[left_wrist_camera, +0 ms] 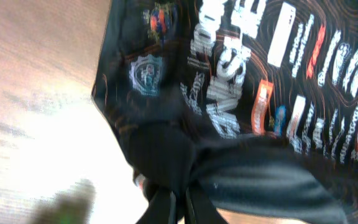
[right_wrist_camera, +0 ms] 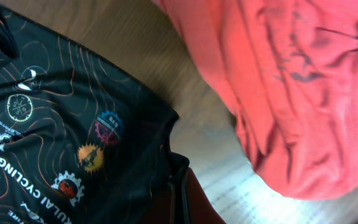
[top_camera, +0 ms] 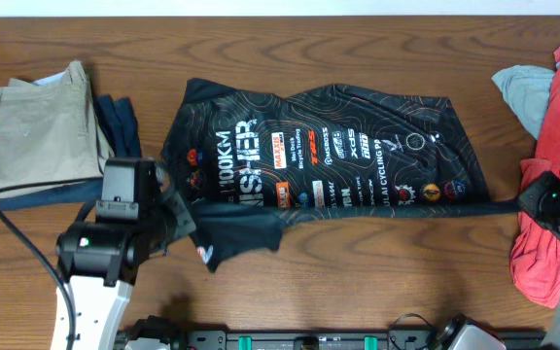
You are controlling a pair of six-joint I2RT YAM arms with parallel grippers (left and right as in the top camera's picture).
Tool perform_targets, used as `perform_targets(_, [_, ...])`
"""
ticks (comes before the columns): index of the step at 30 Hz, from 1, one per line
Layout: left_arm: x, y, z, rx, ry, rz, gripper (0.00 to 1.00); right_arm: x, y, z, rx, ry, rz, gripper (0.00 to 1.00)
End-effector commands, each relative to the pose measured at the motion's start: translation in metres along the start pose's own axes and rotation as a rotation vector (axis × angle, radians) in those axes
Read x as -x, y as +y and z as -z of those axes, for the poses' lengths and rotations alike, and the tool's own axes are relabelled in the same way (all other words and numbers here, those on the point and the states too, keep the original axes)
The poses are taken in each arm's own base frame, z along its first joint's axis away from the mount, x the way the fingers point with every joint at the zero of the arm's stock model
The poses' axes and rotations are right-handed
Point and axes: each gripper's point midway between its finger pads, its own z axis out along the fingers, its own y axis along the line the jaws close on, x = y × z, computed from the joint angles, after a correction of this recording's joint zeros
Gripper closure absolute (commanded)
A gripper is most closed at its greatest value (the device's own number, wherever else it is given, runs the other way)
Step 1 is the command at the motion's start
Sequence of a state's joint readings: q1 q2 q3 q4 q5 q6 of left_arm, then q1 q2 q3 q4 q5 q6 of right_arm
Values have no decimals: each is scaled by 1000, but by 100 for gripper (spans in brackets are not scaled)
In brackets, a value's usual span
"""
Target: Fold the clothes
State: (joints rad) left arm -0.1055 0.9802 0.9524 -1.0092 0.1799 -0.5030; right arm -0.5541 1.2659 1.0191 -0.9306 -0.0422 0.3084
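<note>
Both the left tool (left_wrist_camera: pixel 179 198) and right tool (right_wrist_camera: pixel 180 186) appear clamped on the near hem, at 7 and 4 o'clock, of the jersey (top_camera: pixel 338 146) spread on the desk (top_camera: pixel 358 287); carry it taut toward 12 o'clock.

The overhead camera hangs above the table (top_camera: pixel 358 282) and looks straight down, from far enough to hold the whole jersey (top_camera: pixel 329 156) and both arms at the lower edge. The left wrist camera sits very near the cloth and looks along the left gripper (left_wrist_camera: pixel 180 208) onto the jersey's logo end. Its picture is blurred, so I think its tilt is steep. The right wrist camera is also close, looking past the right gripper (right_wrist_camera: pixel 180 196) at the jersey's other corner and the red garment (right_wrist_camera: pixel 291 81). The overhead view shows both these parts too.
</note>
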Motion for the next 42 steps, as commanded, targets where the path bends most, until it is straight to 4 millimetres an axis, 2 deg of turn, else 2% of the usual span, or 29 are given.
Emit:
perform_targets(1, [25, 7, -6, 72, -79, 59, 94, 2, 18, -11, 38, 27, 67, 99])
perform_targets(7, [52, 5, -33, 110, -111, 59, 94, 4, 48, -41, 74, 47, 154, 99])
perform_targets(14, [60, 6, -73, 153, -56, 62, 94, 18, 85, -68, 136, -11, 222, 99])
perform_targets(19, [65, 15, -99, 211, -36, 65, 94, 26, 115, -78, 225, -52, 259, 99])
perform_targets(26, [84, 7, -123, 181, -81, 59, 94, 22, 134, -104, 254, -44, 285, 99])
perform_targets(28, [88, 5, -128, 172, -93, 59, 94, 18, 146, -111, 299, -31, 299, 99])
perform_targets(34, [101, -3, -130, 143, -139, 23, 93, 20, 164, -112, 367, -53, 318, 99])
perform_targets(35, [103, -4, -130, 139, -145, 6, 83, 20, 164, -112, 367, -52, 318, 98])
perform_targets(36, [104, -5, -130, 137, -149, -10, 67, 18, 162, -113, 363, -43, 318, 94])
perform_targets(37, [104, -5, -130, 138, -148, -21, 53, 15, 160, -113, 354, -29, 319, 85])
perform_targets(41, [94, 1, -129, 160, -105, -32, 48, 7, 137, -120, 242, 12, 309, 57])
perform_targets(42, [89, 4, -129, 172, -84, -32, 46, 5, 129, -122, 199, 17, 307, 54])
